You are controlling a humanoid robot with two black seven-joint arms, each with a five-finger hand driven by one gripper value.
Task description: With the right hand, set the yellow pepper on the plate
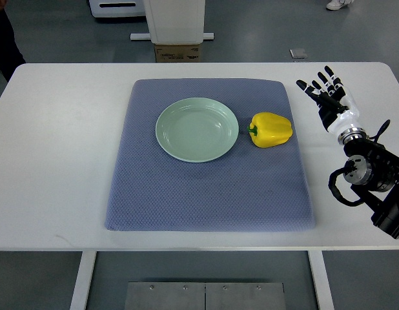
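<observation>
A yellow pepper with a green stem lies on the blue-grey mat, just right of the pale green plate, which holds nothing. My right hand hovers over the white table to the right of the mat, fingers spread and holding nothing, a short way from the pepper. Its arm comes in from the lower right. The left arm does not show.
The white table carries the mat in its middle. Beyond the far edge stand a white pedestal base and a cardboard box. A person's dark clothing shows at the top left corner, a shoe at the top right.
</observation>
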